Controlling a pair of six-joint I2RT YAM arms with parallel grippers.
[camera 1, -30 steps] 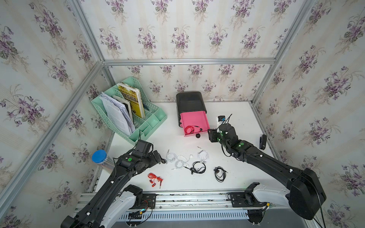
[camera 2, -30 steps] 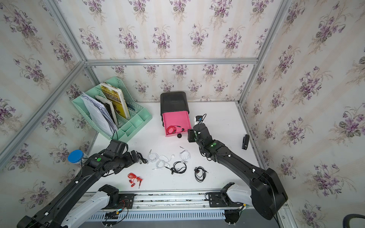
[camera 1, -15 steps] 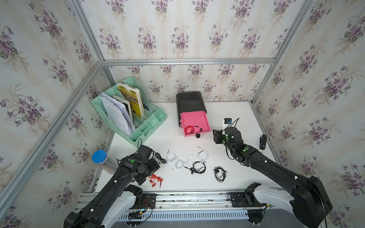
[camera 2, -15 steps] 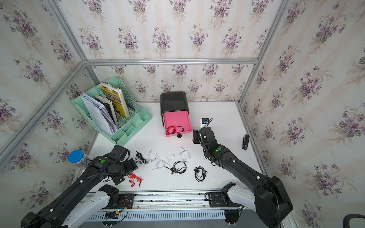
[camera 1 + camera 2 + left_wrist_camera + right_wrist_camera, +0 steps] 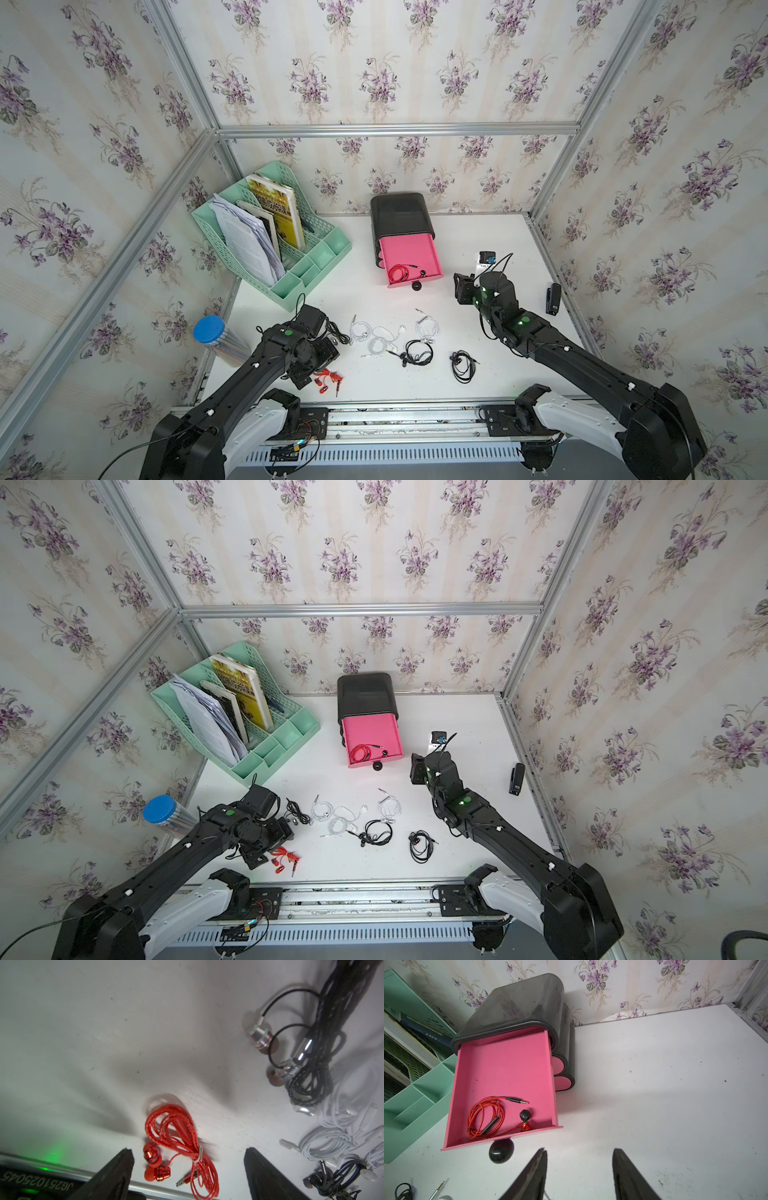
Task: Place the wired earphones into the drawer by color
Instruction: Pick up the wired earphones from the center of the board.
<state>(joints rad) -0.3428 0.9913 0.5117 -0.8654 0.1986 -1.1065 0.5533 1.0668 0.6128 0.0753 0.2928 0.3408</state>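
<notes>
A red bundle of wired earphones point(image 5: 328, 380) point(image 5: 178, 1142) lies near the table's front edge. My left gripper point(image 5: 318, 368) point(image 5: 188, 1150) is low over it and open, a finger on each side, apart from the cable. The pink drawer point(image 5: 411, 249) point(image 5: 504, 1064) stands pulled out of its black cabinet point(image 5: 401, 214), and another red set point(image 5: 398, 273) point(image 5: 485, 1118) lies in it. White bundles point(image 5: 382, 336) and black bundles point(image 5: 417, 355) lie mid-table. My right gripper point(image 5: 461, 286) point(image 5: 579, 1150) hangs open and empty, right of the drawer's front.
A green file organizer point(image 5: 316, 257) with books stands at the back left. A blue-lidded tub point(image 5: 210, 330) sits on the table near its left edge. A black stapler point(image 5: 552, 299) lies at the right edge. The drawer's black knob point(image 5: 501, 1151) sticks out toward my right gripper.
My left gripper has moved toward the front edge and down over the red bundle, its jaws narrowing slightly. My right gripper has drawn back a little from the drawer.
</notes>
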